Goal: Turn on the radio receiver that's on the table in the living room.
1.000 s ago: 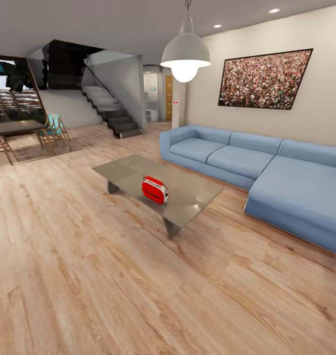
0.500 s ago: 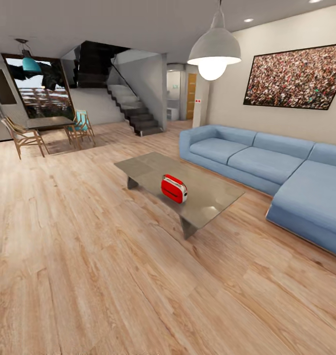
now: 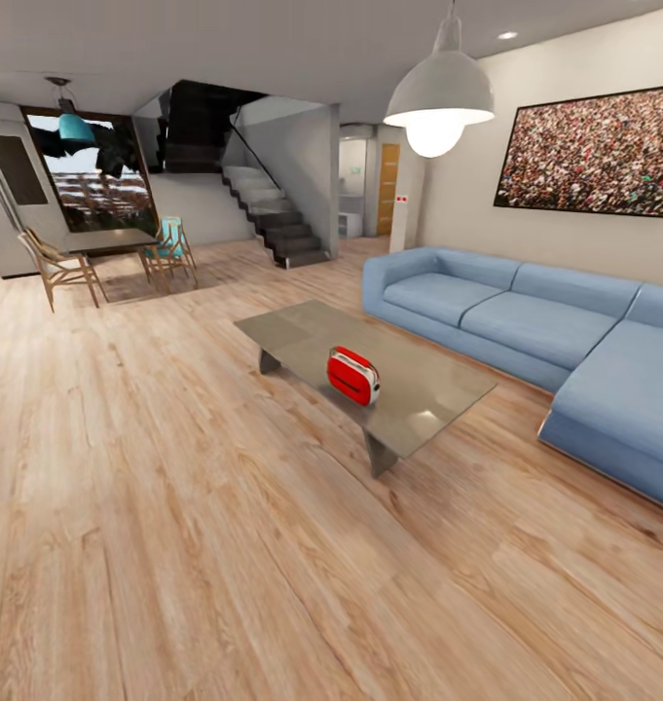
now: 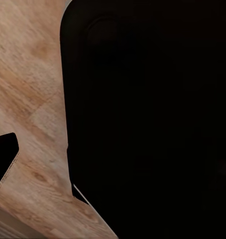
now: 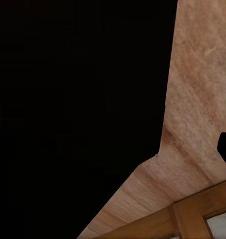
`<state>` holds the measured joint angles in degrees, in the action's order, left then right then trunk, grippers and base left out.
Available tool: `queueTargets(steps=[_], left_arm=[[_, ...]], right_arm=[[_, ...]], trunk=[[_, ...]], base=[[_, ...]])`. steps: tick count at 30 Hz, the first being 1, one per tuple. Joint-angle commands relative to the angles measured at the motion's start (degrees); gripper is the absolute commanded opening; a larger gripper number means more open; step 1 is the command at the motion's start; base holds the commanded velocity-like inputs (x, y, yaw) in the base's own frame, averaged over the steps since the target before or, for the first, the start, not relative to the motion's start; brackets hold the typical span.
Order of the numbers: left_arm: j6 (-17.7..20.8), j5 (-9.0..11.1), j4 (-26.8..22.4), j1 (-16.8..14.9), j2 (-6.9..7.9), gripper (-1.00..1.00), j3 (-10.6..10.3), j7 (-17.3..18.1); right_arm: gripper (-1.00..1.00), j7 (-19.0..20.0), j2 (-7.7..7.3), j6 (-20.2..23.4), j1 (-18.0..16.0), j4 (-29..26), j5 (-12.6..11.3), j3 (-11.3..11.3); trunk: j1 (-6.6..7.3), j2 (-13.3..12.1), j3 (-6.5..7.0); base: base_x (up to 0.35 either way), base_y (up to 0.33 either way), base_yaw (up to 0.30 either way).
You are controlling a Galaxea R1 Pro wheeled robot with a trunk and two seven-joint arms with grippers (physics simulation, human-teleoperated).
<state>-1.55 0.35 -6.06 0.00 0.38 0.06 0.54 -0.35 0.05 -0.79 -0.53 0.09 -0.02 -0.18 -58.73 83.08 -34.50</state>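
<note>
Head view: the living room, with the radio receiver (image 3: 352, 375) standing upright on the table (image 3: 302, 331), a low grey glossy coffee table on the light wood floor (image 3: 175, 506).
Landmark: the table; every place below is given from it.
Radio position: on the table top, towards the edge nearest the camera, right of the middle of that edge, with bare top all round it.
Sofa: the blue sofa (image 3: 526, 331) runs along the table's far side and wraps round its right end.
Lamp: a grey pendant lamp (image 3: 439, 92) hangs lit above and beyond the table.
Dining set: a dark dining table (image 3: 107, 240) with wooden chairs stands well apart from the table, far off to its left.
Robot: well apart from the table, with open floor between; judged to be on approach, nothing touched yet.
Grippers: cannot tell whether either is spread or pressed together; the left wrist view and right wrist view give dark bodywork over wood floor.
Handling, judged: a small rigid box, probably light, with a smooth shell that may slide on the glossy top under a push.
Where to touch, judged: the control face, pressed gently; the dial is too small to make out from here.
</note>
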Motion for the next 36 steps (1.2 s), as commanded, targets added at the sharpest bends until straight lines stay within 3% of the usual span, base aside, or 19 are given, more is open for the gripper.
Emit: queueTargets(steps=[1, 23, 36], left_arm=[[0.0, 0.0, 0.0, 0.0, 0.01, 1.00, 0.0, 0.0], [0.1, 0.0, 0.0, 0.0, 0.06, 1.00, 0.1, 0.1], [0.1, 0.1, 0.0, 0.0, 0.11, 1.00, 0.2, 0.1]], right_arm=[[1.00, 0.0, 0.01, 0.0, 0.0, 0.0, 0.0, 0.0], [1.00, 0.0, 0.04, 0.0, 0.0, 0.0, 0.1, 0.1], [1.00, 0.0, 0.04, 0.1, 0.0, 0.0, 0.2, 0.3]], trunk=[[0.00, 0.0, 0.00], [0.00, 0.0, 0.00], [0.00, 0.0, 0.00]], base=[[0.294, 0.073, 0.001], [0.312, 0.120, 0.000], [0.322, 0.010, 0.000]])
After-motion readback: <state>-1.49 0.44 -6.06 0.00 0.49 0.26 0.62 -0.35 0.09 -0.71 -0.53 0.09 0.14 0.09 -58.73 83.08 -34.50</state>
